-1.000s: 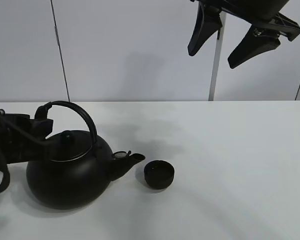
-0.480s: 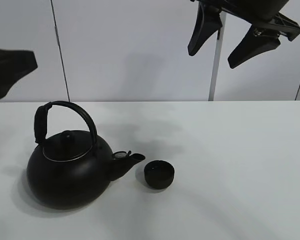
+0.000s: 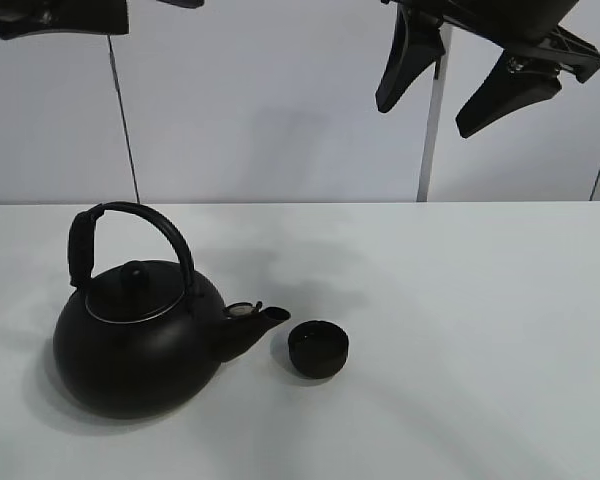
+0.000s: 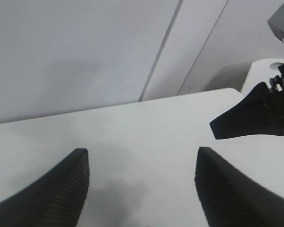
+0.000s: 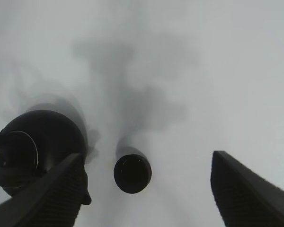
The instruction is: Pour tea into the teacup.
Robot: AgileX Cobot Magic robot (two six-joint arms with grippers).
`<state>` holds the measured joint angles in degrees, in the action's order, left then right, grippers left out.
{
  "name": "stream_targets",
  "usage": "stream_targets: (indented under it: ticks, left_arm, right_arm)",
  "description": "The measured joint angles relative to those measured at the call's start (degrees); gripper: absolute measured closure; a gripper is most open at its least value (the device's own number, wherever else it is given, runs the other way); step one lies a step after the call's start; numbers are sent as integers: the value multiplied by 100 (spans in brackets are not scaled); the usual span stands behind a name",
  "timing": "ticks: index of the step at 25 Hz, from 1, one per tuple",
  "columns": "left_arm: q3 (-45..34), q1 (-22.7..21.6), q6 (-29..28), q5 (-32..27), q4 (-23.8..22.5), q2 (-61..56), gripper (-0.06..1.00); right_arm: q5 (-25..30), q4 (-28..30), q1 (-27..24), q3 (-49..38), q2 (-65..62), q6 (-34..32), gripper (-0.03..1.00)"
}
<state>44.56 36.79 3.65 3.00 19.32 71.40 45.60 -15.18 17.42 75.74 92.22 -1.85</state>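
two grippers, both spread wide and empty: left gripper (image 4: 141,189) has let go of the kettle (image 3: 140,335) and lifted high above the worktop's left edge, right gripper (image 3: 470,75) hangs aloft, teacup (image 3: 318,349) sits front-centre just beside the spout, so pouring looks finished.

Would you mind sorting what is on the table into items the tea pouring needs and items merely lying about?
Needed for the job:
- teacup
- kettle

Lying about:
- nothing else shows on the white table
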Motion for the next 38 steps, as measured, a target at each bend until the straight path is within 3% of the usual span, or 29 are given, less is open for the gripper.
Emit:
stream_targets:
  ticks: [6,14,19,38]
  left_arm:
    - [1470,-634,-536,-2103,0,962,38]
    - [2547,-952,-1129,-3768,46,1930,35]
    - [2863,-958,-1257,-3952,79,2147,35]
    - [2889,-958,-1267,-4013,79,2147,35]
  right_arm:
    - [149,0,0,0,0,0,45]
    - [247,0,0,0,0,0,45]
    - [264,0,0,0,0,0,45]
    - [271,0,0,0,0,0,45]
